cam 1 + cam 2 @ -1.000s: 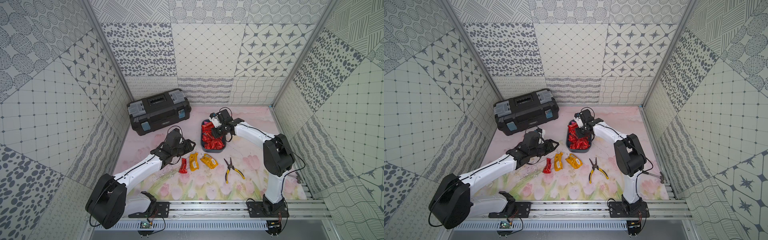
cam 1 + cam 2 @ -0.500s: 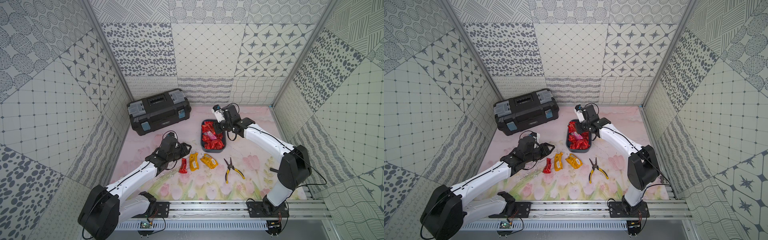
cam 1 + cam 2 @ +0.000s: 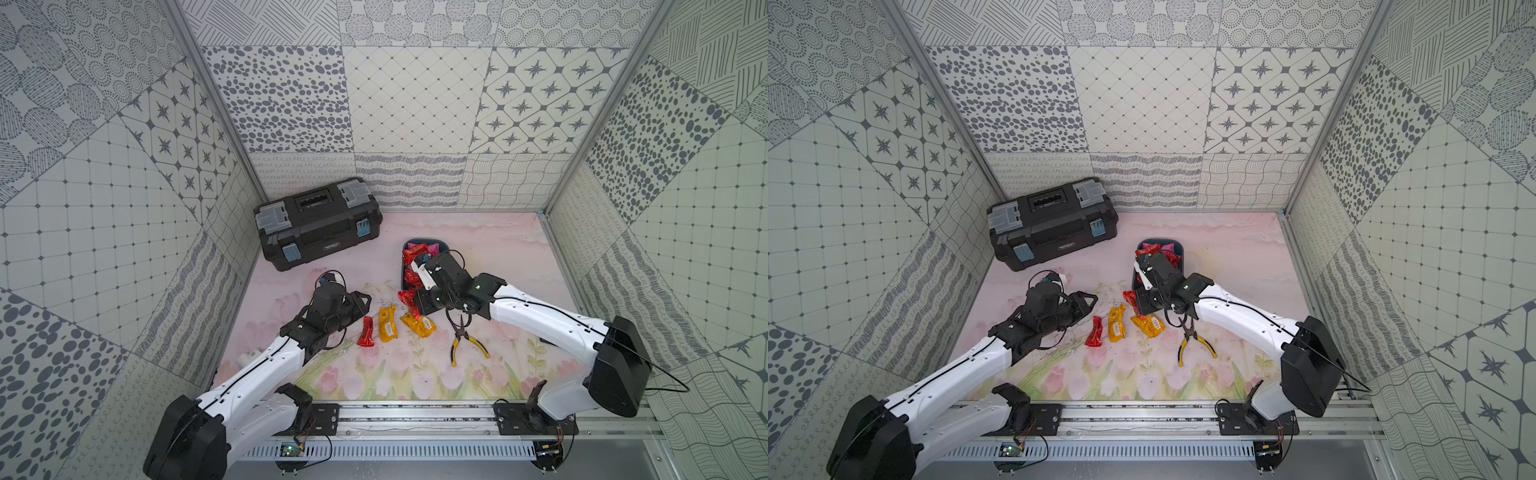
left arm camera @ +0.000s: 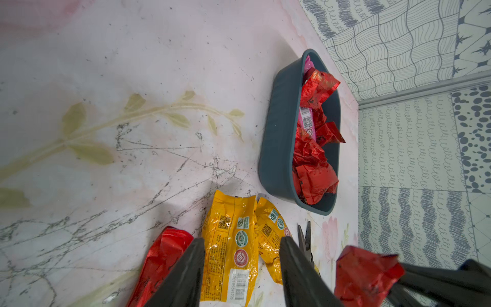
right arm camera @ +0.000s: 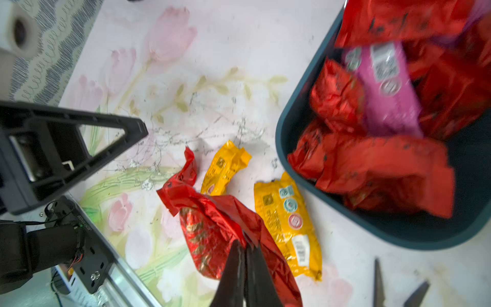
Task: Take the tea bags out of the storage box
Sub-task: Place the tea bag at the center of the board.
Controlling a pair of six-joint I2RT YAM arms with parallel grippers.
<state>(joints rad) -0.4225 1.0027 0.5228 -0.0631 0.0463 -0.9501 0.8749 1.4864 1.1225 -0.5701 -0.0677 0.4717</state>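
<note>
Box (image 3: 444, 246) is standing near the toolbox (image 3: 320, 224) in both top views, tea bags (image 3: 415, 253) lying inside, three lying outside. Left wrist view: left gripper (image 4: 242, 240) is hovering, fingers (image 4: 183, 276) apart, over a yellow bag (image 4: 231, 239). Right wrist view: right gripper (image 5: 244, 252) is pinching a red bag (image 5: 212, 226) outside the box.

Bare mat (image 3: 365, 270) between toolbox (image 3: 318, 224) and storage box (image 4: 277, 138); pliers (image 3: 461, 334), tea bags (image 3: 388, 328) crowd front.

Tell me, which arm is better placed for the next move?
Right. The right fingers pinch a red tea bag clear of the storage box, near the yellow tea bags, so they probably need only let go. The left fingers stand open and empty.
</note>
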